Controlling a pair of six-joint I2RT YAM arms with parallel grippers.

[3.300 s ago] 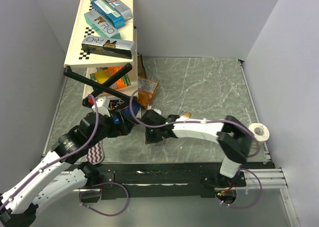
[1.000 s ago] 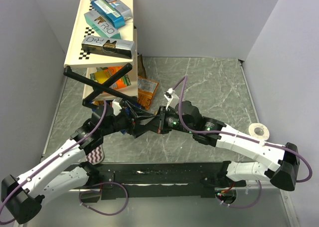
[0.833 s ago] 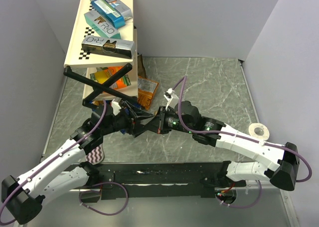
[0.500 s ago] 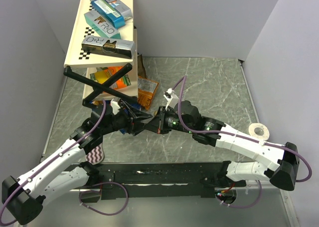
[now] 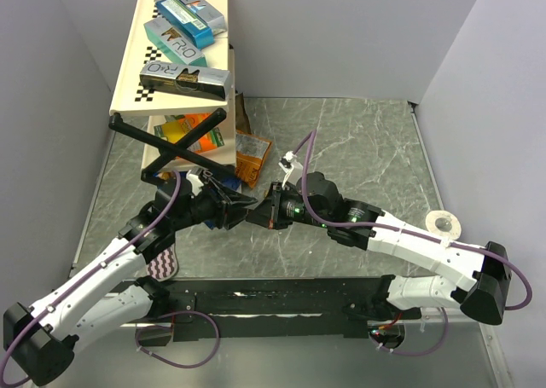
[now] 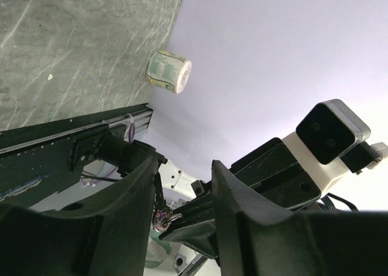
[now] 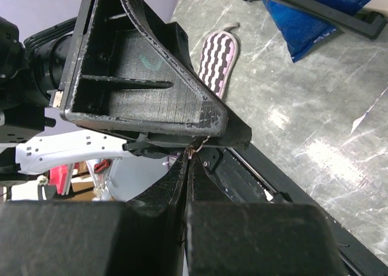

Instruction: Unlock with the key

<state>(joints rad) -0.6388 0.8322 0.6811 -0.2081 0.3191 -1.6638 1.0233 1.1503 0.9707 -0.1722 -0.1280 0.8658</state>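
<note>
Midair, the right arm's black two-finger gripper (image 7: pixel 189 159) is pinched tight on the tiny dark grey metal key cluster on its ring (image 6: pixel 162 218); the left arm's black gripper (image 6: pixel 182 174) brackets it, jaws half parted, holding nothing; likely a handover above the grey marbled table (image 5: pixel 358 149); next, a firm left pinch before release.

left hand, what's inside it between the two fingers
The right hand's shut tips, pinching the key. The left hand's fingers stand apart; whether they touch the key is hidden.

Arms meet tip to tip, left fingers (image 6: pixel 115 221) parted, right fingers (image 7: pixel 145 239) pressed together
</note>
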